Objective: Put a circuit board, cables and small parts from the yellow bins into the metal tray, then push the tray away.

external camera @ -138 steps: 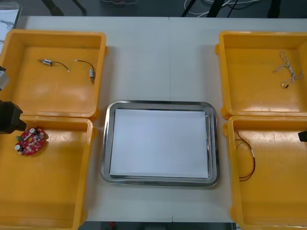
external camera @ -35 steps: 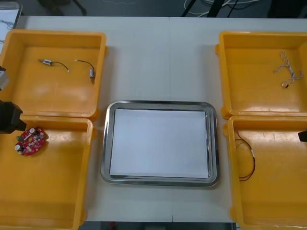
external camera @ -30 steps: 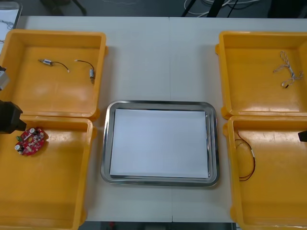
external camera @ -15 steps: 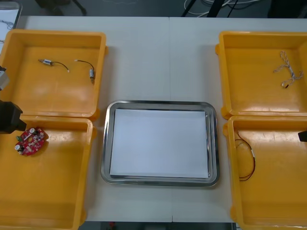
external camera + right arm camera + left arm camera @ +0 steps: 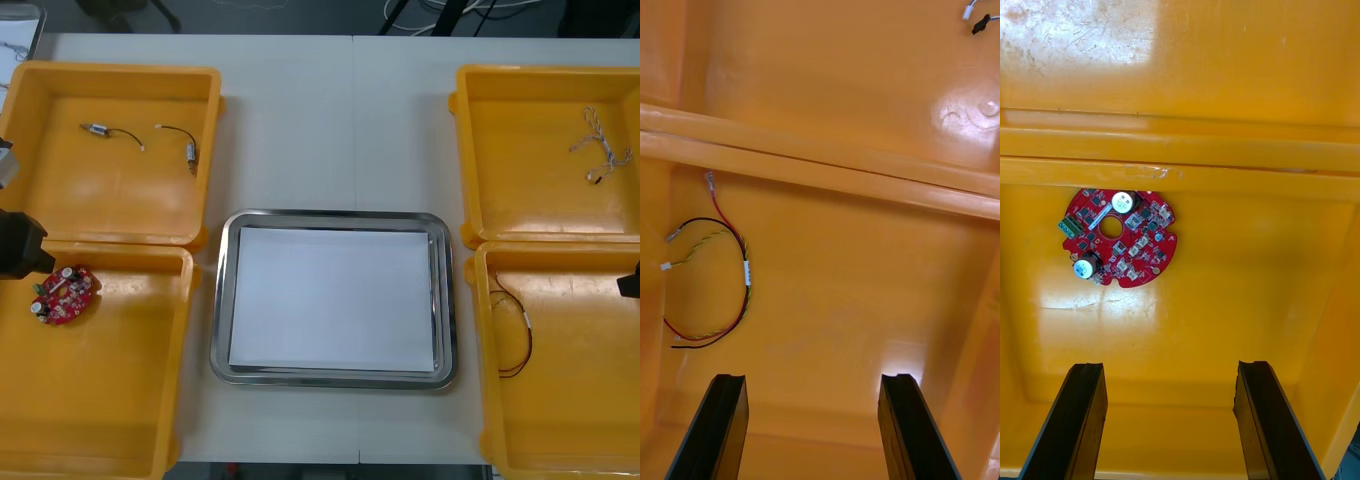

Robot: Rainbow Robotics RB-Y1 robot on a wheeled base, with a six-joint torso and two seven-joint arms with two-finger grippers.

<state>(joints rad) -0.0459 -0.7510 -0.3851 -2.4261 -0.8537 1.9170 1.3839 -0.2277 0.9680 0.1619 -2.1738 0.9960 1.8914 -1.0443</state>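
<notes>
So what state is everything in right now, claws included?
left gripper: open, holding nothing
right gripper: open, holding nothing
circuit board: lying flat, untouched
red and yellow cable: looped, untouched
twisted cable: loosely tangled, untouched
small metal parts: lying apart, untouched
metal tray: holds nothing

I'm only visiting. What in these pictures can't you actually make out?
Front view: the small metal parts in the far left yellow bin are too small to tell their kind.
Front view: the left arm and right arm are cut off by the side edges.
Right wrist view: beyond the open right gripper, cable ends are cut off by the picture's edge.
</notes>
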